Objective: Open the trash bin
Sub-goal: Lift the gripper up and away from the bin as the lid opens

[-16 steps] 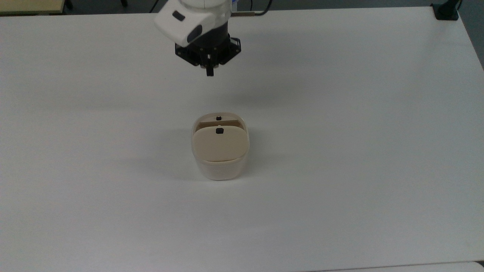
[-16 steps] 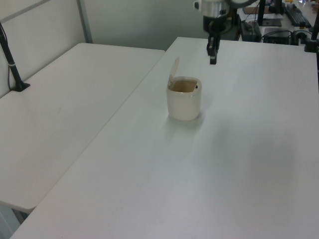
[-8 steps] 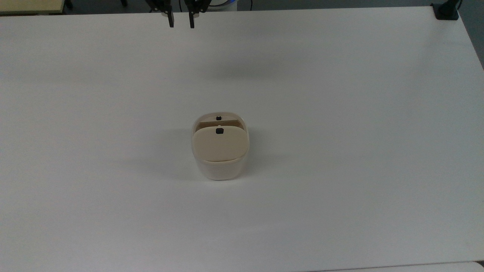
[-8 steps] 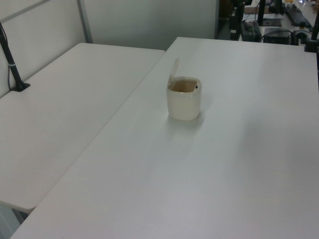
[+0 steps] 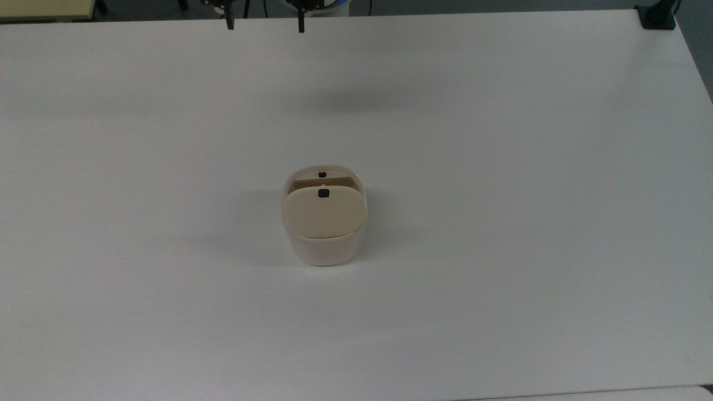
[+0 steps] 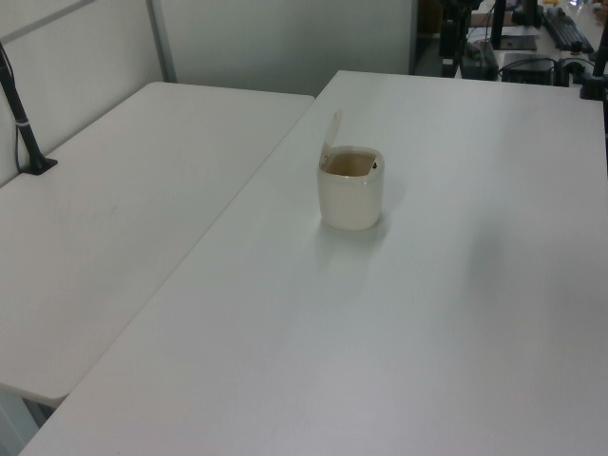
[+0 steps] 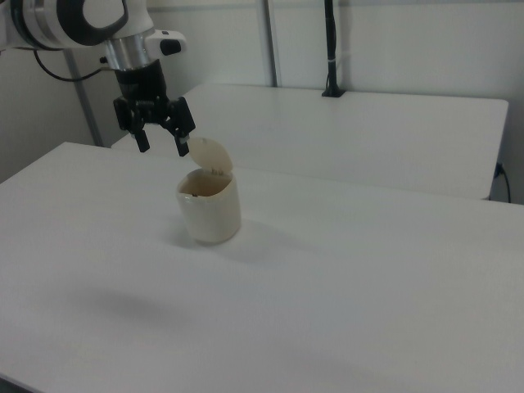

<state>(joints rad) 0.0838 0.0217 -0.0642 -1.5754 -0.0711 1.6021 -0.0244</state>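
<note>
The cream-white trash bin (image 5: 326, 252) stands in the middle of the white table. Its beige lid (image 5: 325, 214) is tipped up on its hinge, and the black button (image 5: 323, 192) sits at the lid's free edge. The left view has the bin (image 6: 351, 197) with its lid (image 6: 331, 133) raised and the inside open to view. My gripper (image 5: 265, 25) hangs at the top view's upper edge, far from the bin, open with nothing between its fingers. In the right view the gripper (image 7: 164, 147) hovers above the table, left of the raised lid (image 7: 208, 154) and apart from the bin (image 7: 210, 210).
A black clamp (image 5: 657, 16) grips the table corner at the top view's upper right. A second white table (image 6: 123, 190) adjoins on the left view's left, with a black post (image 6: 24, 114) on it. Desks with equipment (image 6: 532, 38) stand behind.
My arm has pulled back from above the table toward its far edge and risen. The fingers went from shut to wide open. The bin and its raised lid have not moved.
</note>
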